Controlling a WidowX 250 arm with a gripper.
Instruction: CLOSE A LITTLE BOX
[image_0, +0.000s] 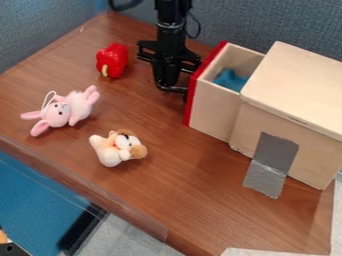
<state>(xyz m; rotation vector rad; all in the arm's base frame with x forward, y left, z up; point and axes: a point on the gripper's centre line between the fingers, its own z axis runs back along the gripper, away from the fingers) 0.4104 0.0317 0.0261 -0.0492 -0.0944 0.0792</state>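
Observation:
A light wooden box (300, 90) stands at the right of the camera view, with its drawer (214, 112) pulled out to the left. The drawer has a red front (197, 87), and a blue object (231, 79) lies inside it. My gripper (172, 90) hangs down just left of the red front, low over the table and close to that panel. How its fingers stand cannot be made out.
On the brown table (194, 175) lie a red toy pepper (112, 60), a pink plush bunny (63, 111) and a cream and brown plush toy (117, 148), left of the box. Grey tape (270, 165) runs from the box onto the table.

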